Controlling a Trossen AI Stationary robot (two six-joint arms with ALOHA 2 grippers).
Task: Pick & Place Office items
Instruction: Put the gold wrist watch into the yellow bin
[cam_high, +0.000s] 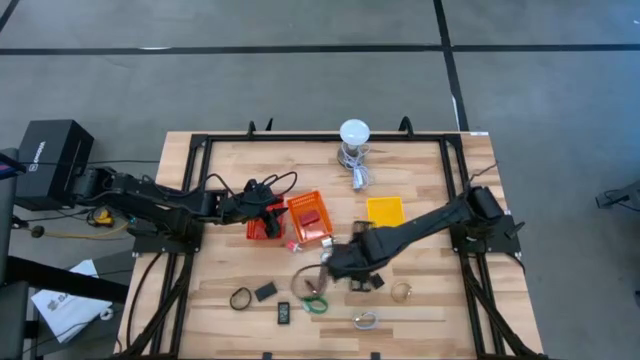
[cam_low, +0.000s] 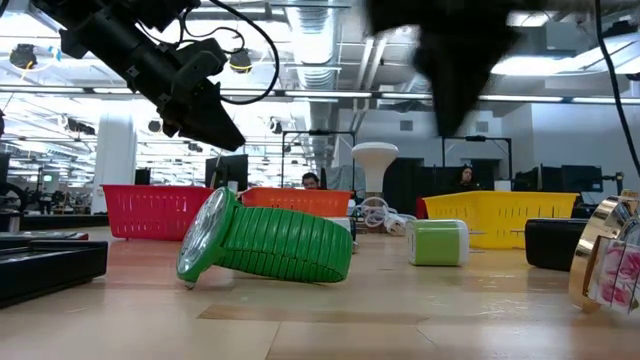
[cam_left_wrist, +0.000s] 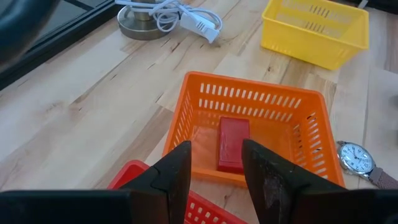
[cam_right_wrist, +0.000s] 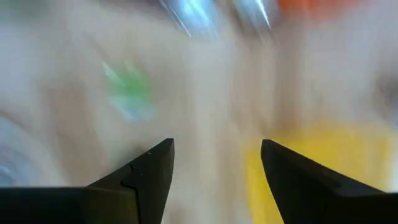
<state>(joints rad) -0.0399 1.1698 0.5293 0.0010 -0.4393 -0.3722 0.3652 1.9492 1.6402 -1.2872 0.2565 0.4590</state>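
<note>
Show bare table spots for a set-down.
Free: the table left of the lamp, and the right edge past the yellow basket. Crowded: the front middle around the green band and right gripper.

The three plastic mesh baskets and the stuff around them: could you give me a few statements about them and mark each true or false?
1. The orange mesh basket holds a red rectangular block. True.
2. The yellow mesh basket is full of items. False: it looks empty.
3. The left end effector is open and empty. True.
4. The white-domed lamp stands inside the red mesh basket. False: it stands on the table, apart.
</note>
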